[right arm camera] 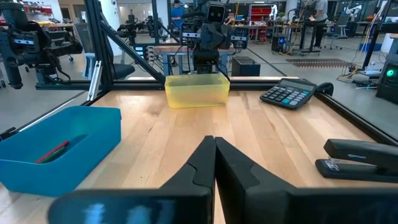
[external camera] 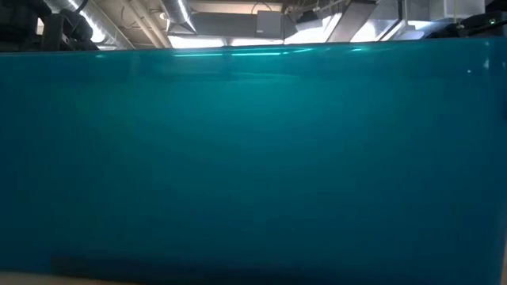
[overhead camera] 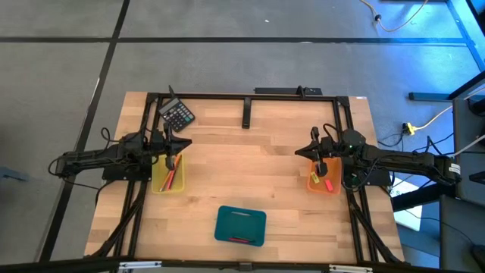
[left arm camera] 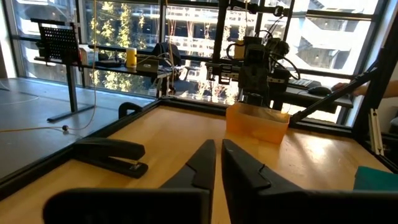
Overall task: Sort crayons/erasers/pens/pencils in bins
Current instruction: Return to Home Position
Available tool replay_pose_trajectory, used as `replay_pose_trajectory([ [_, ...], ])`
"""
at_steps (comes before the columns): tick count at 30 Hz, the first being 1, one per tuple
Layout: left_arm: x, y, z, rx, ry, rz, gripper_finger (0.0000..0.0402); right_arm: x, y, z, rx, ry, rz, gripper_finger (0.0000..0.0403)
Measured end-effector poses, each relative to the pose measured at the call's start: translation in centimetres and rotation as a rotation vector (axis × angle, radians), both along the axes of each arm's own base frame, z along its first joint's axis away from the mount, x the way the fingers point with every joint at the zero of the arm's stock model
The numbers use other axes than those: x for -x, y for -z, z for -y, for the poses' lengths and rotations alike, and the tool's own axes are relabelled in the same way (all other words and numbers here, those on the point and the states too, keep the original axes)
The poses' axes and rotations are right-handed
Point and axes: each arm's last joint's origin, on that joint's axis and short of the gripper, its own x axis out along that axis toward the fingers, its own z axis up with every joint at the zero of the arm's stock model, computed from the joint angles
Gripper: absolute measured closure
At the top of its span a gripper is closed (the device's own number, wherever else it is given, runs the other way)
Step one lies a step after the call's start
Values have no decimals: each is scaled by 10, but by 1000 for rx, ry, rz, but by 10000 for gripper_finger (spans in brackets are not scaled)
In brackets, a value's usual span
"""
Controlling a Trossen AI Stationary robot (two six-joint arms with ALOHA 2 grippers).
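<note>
On the left, the left gripper [overhead camera: 179, 142] hangs with fingers pressed together, empty, at the yellow bin [overhead camera: 167, 179], which holds long sticks (pens or pencils, I cannot tell which). In the middle near the front edge, the teal bin [overhead camera: 240, 225] holds a reddish stick [overhead camera: 242, 240]. On the right, the right gripper [overhead camera: 301, 151] is closed and empty at the orange bin [overhead camera: 323, 180] with small erasers [overhead camera: 329, 184].

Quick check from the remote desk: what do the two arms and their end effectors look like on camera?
Both arms are dark, slim and jointed, with black cables trailing along them. The left end effector and right end effector each have two matte black, wedge-shaped fingers tapering to points. Small white markings visible on the arms.
</note>
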Motion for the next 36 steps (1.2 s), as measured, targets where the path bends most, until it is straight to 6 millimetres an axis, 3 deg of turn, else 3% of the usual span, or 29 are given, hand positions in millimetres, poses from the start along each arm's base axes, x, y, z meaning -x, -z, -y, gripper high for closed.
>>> replay_pose_trajectory([
  [16, 0, 0, 0, 0, 0, 0, 401, 0, 0, 0, -1, 0, 0, 391],
  [36, 0, 0, 0, 0, 0, 0, 377, 0, 0, 0, -1, 0, 0, 391],
])
